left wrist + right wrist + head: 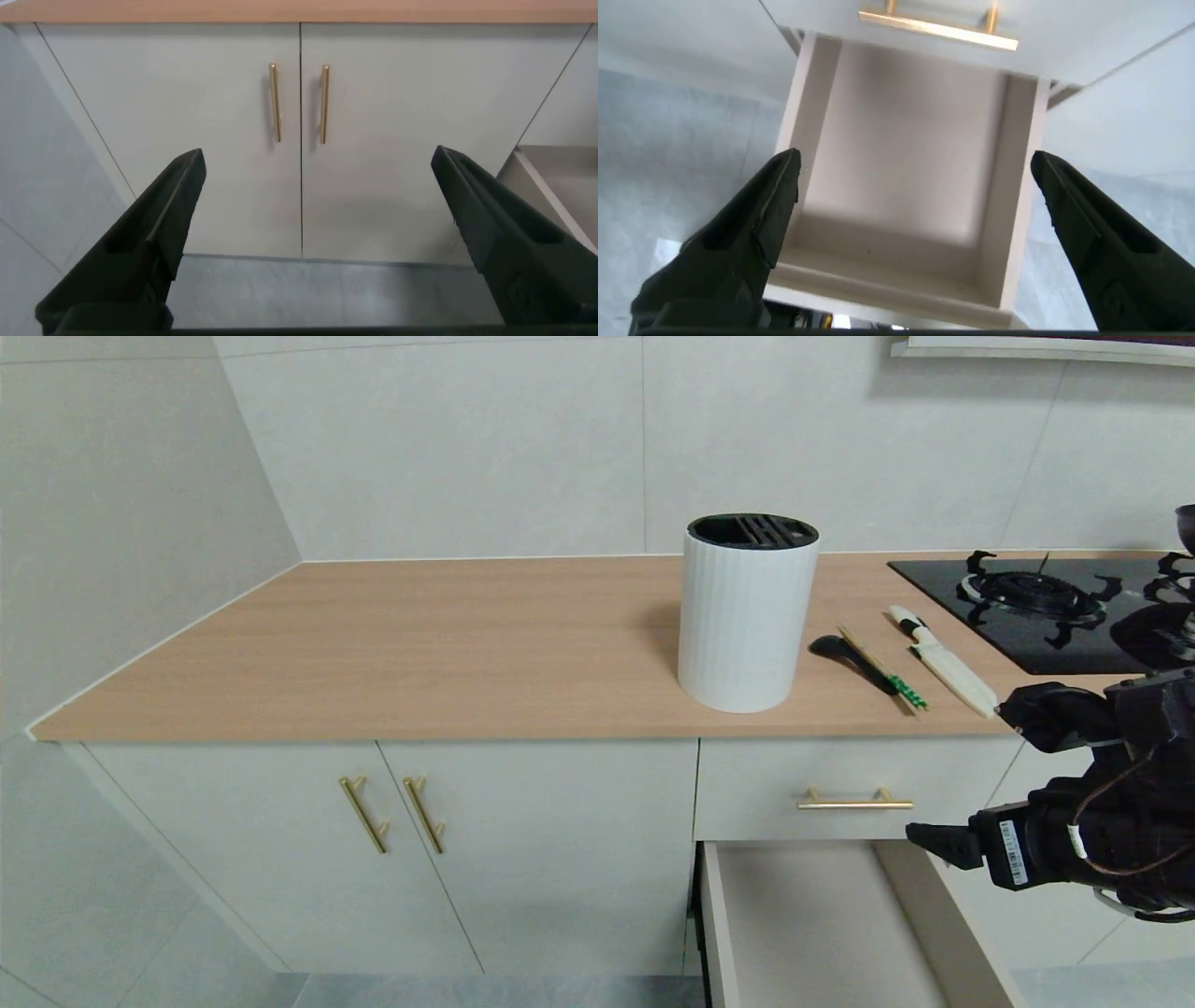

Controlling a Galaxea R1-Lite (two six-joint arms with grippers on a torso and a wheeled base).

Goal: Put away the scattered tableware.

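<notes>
On the wooden counter (420,644) a black spoon (848,658), a pair of chopsticks (885,673) with green ends and a white knife (945,662) lie side by side, right of a tall white utensil holder (745,612) with a black slotted top. My right gripper (976,777) hangs open in front of the counter's right end, above the pulled-out lower drawer (810,919). In the right wrist view the right gripper (915,168) looks down into that drawer (906,159), which holds nothing. My left gripper (318,159) is open, low in front of the cabinet doors (299,131).
A black gas hob (1036,602) sits at the counter's right end. A shut drawer with a gold handle (854,800) is above the open one. Two cabinet doors with gold handles (392,814) are to the left. Tiled walls close off the back and left.
</notes>
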